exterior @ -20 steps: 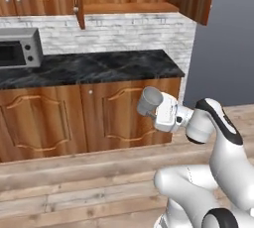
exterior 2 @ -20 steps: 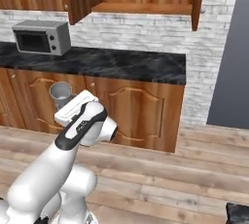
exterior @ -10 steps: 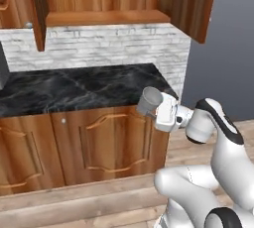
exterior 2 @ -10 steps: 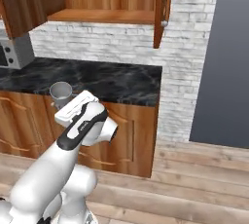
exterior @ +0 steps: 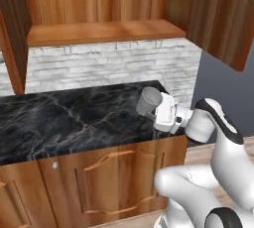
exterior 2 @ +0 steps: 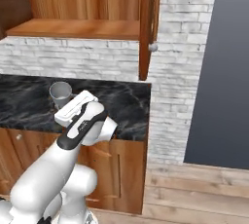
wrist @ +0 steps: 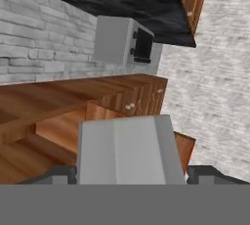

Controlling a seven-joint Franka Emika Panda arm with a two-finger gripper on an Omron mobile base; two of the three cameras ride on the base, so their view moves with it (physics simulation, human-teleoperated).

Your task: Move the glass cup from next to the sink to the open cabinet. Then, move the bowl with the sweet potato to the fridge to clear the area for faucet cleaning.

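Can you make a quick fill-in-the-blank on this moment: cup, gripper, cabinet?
1. The gripper is holding the ____.
2. The cup is above the black marble ____.
3. The wooden cabinet above the counter has its doors ____.
4. The wall behind the counter is pale ____.

Missing words: cup; counter; open; brick

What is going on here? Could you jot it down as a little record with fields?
Place: simulated kitchen, black marble counter under a brick wall
Held item: glass cup, upright
Tool: closed around the cup's sides, holding it above the counter's right end
Open cabinet: up on the wall, doors swung wide, wooden shelf bare
Microwave: seen from the hand view
Cup placed on shelf: not yet
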